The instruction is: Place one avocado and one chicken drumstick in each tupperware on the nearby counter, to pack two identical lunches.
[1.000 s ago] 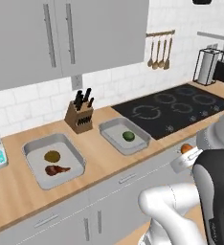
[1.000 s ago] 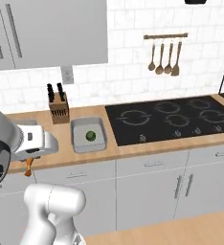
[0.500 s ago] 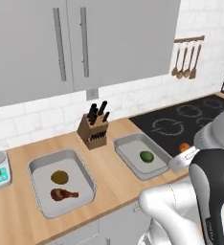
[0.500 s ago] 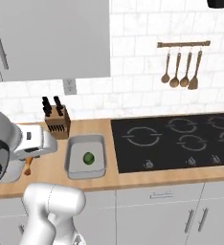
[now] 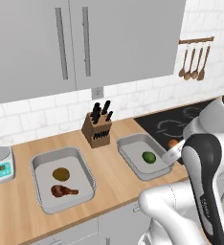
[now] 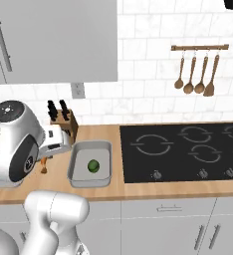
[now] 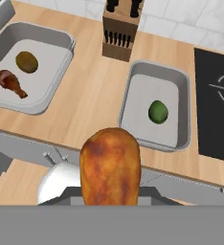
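My gripper (image 5: 174,147) is shut on a light orange chicken drumstick (image 7: 110,165), held over the counter's (image 5: 109,167) front edge just short of the right tupperware (image 7: 157,86). The drumstick (image 5: 173,143) hides the fingertips in the hand view. The right tupperware (image 5: 134,147) holds a green avocado (image 5: 149,157). In the left tupperware (image 5: 78,167) lie an olive-brown avocado (image 5: 60,173) and a dark drumstick (image 5: 63,191). From the right base, the drumstick's bone end (image 6: 43,166) hangs left of the tupperware (image 6: 91,151) with the avocado (image 6: 93,165).
A knife block (image 5: 98,130) stands behind and between the two trays. The black cooktop (image 6: 183,152) lies right of the right tray. A white scale (image 5: 0,164) sits at the counter's far left. Wooden utensils (image 6: 195,74) hang on the wall.
The whole picture has shifted, so the base has driven along the counter; the cooktop has slid right in both views. The gripper still holds the orange drumstick.
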